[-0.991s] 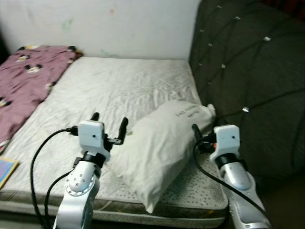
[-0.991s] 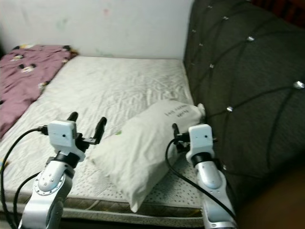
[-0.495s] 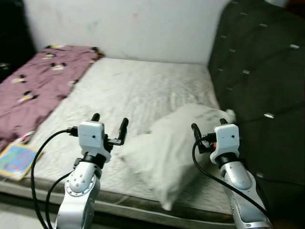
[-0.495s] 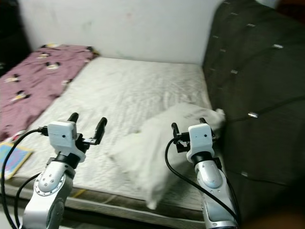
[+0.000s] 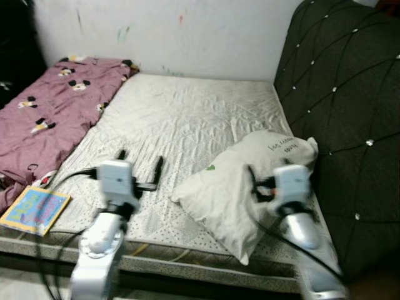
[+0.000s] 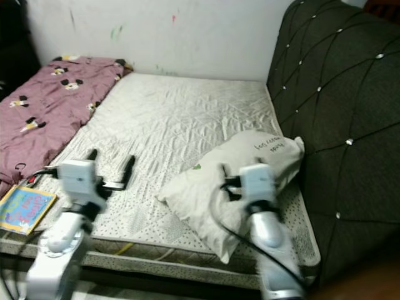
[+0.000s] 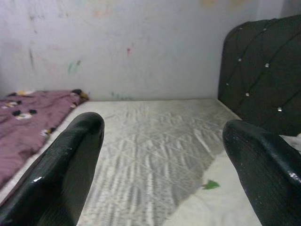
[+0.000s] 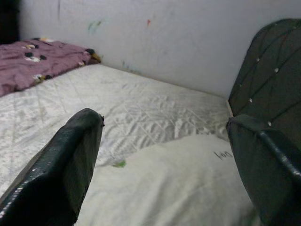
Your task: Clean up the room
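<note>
Both my left gripper (image 5: 139, 164) and right gripper (image 8: 162, 155) hang spread, empty; I should bracket the pillow (image 5: 250, 181) (soft, floppy) at its middle.

A home bedroom is showing here: a bed (image 5: 187, 119) with a bare quilted mattress is standing against a scuffed white wall (image 5: 175, 31), a dark tufted headboard (image 5: 350, 94) is rising along its right edge, and a white pillow (image 5: 250, 175) and a mauve cartoon-print blanket (image 5: 44, 119) are lying on it.
</note>
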### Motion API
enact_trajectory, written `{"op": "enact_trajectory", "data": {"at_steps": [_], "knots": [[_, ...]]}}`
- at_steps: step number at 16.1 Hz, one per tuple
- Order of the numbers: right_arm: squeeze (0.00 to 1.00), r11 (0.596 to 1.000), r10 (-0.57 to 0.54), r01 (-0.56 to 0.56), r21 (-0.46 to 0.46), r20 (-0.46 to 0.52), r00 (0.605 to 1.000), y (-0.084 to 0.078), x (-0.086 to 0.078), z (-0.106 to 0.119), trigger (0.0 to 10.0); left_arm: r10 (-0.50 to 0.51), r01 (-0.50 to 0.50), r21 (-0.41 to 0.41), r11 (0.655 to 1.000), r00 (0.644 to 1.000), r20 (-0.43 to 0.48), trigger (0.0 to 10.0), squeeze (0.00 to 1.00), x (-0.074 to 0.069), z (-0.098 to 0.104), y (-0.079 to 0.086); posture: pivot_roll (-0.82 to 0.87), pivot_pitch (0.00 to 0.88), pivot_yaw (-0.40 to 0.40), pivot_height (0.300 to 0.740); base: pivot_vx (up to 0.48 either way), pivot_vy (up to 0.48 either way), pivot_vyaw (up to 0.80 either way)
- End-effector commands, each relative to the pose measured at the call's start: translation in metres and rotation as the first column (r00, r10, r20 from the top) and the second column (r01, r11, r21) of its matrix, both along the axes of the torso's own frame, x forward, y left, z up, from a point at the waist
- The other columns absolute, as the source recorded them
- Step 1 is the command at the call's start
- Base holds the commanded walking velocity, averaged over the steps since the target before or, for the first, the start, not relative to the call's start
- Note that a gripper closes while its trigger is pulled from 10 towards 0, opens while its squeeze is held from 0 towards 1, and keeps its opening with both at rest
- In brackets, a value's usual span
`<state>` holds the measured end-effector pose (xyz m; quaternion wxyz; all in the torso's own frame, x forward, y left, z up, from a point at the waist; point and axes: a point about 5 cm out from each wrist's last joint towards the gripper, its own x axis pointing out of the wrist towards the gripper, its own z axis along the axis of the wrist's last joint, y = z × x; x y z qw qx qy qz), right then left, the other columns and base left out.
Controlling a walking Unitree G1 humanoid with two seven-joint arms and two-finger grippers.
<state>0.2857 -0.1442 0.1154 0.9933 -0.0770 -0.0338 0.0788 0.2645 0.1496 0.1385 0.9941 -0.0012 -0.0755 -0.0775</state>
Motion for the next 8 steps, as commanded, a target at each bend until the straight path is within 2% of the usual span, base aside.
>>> {"op": "enact_trajectory", "data": {"at_steps": [1, 6, 8], "knots": [[0.0, 1.0, -0.02, 0.02, -0.009, 0.015, 1.0, -0.0071, 0.0016, 0.0042, 10.0, -0.01, 0.01, 0.0, 1.0, 1.0, 0.01, 10.0, 0.0, 0.0006, 0.0021, -0.0038, -0.02, 0.0, 0.017, 0.74, 0.0, 0.0, 0.0], [0.0, 1.0, -0.022, 0.022, -0.01, 0.016, 1.0, -0.0078, 0.002, 0.0044, 10.0, -0.027, 0.027, -0.003, 1.0, 0.999, 0.021, 10.0, 0.0, 0.0003, 0.0033, -0.0054, -0.02, 0.0, 0.016, 0.74, 0.0, 0.0, 0.0], [0.0, 1.0, -0.027, 0.027, -0.005, 0.011, 1.0, -0.0082, 0.0022, 0.0039, 10.0, -0.035, 0.035, -0.004, 0.999, 0.999, 0.024, 10.0, 0.0, 0.0004, 0.0038, -0.006, -0.02, 0.0, 0.016, 0.74, 0.0, 0.0, -0.8]]}}
